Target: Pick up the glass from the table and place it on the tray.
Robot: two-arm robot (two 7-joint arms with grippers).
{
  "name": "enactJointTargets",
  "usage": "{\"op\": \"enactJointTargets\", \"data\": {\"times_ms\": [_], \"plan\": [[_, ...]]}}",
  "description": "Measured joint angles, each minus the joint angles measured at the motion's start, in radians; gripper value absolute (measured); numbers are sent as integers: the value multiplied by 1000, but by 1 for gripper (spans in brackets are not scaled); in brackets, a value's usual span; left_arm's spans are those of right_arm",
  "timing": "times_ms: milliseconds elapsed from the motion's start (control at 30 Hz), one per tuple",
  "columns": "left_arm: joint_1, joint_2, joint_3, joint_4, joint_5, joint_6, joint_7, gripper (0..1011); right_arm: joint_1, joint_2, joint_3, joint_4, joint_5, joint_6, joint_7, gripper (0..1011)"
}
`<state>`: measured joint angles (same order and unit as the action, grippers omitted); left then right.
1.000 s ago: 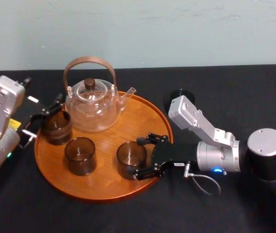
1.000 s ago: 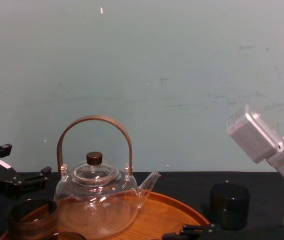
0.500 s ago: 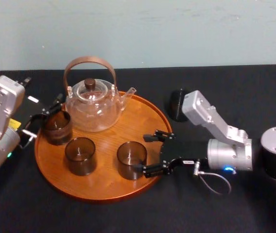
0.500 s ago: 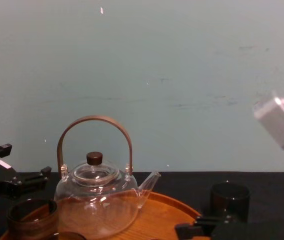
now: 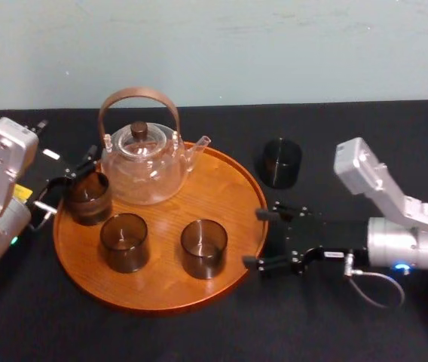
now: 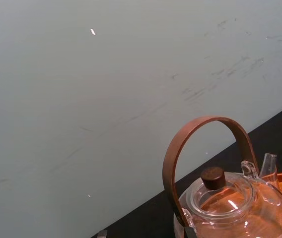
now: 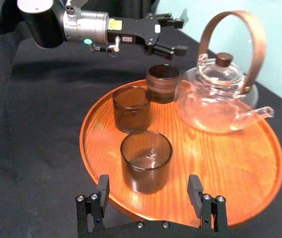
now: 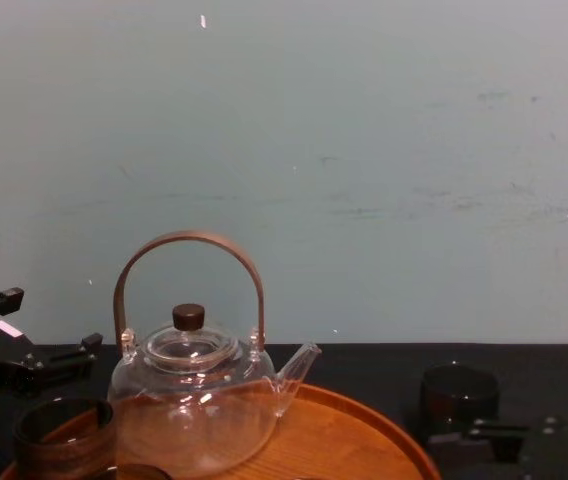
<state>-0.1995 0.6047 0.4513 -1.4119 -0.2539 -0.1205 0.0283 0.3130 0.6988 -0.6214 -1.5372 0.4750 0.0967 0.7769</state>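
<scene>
Smoky brown glass tumbler [image 5: 204, 247] stands on the round orange-brown wooden tray [image 5: 221, 188], right gripper [image 5: 254, 238] open just off its rim, left gripper [image 7: 179, 35] open beside another tumbler [image 5: 87, 197].

Orange-brown grained tray [image 5: 225, 185], smoky brown glasses [image 5: 203, 247], clear teapot [image 5: 145, 164] with brown handle [image 5: 139, 94] — black table [image 5: 199, 332].

No writing here that I can make out. A yellow sticker [image 7: 114, 24] and a small white label [image 7: 124, 38] sit on the left arm, both too small to read.
</scene>
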Motion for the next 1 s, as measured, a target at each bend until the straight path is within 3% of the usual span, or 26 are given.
{"op": "enactJointTargets", "data": {"times_ms": [200,400,633,1000], "plan": [[0,0,0,0,0,0,0,1001,-28,37,36,-22,29,-11,-17,1002],[0,0,0,0,0,0,0,1001,-53,52,83,-27,48,3,-83,1002],[0,0,0,0,0,0,0,1001,-74,45,133,-23,50,64,-192,1002],[0,0,0,0,0,0,0,1001,-79,14,182,2,45,149,-273,1002]]}}
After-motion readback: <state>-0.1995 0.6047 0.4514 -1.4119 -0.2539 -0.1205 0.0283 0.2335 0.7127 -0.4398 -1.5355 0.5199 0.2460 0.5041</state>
